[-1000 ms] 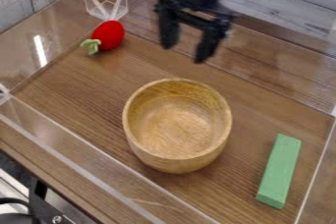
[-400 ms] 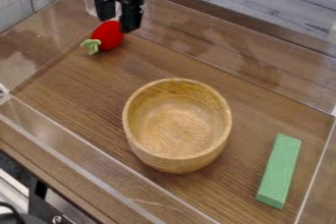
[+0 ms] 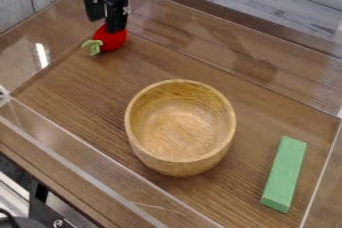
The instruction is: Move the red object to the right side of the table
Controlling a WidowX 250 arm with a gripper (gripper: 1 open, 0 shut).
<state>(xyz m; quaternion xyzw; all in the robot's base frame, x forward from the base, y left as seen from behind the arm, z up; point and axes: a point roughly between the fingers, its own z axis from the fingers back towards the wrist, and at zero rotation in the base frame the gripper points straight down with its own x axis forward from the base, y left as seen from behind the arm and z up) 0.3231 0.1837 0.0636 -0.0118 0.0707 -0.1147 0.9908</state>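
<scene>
Red strawberry toy (image 3: 108,40), one gripper (image 3: 108,22) over it, fingers apart, one wooden bowl (image 3: 181,127), one green block (image 3: 283,174)

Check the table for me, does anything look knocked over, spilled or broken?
Nothing stands out. The wooden bowl sits upright, the green block lies flat, and the red toy rests beneath the gripper. I see no spill or damage.

Red toy (image 3: 112,39)—top partly hidden behind the dark claw (image 3: 106,20).
</scene>
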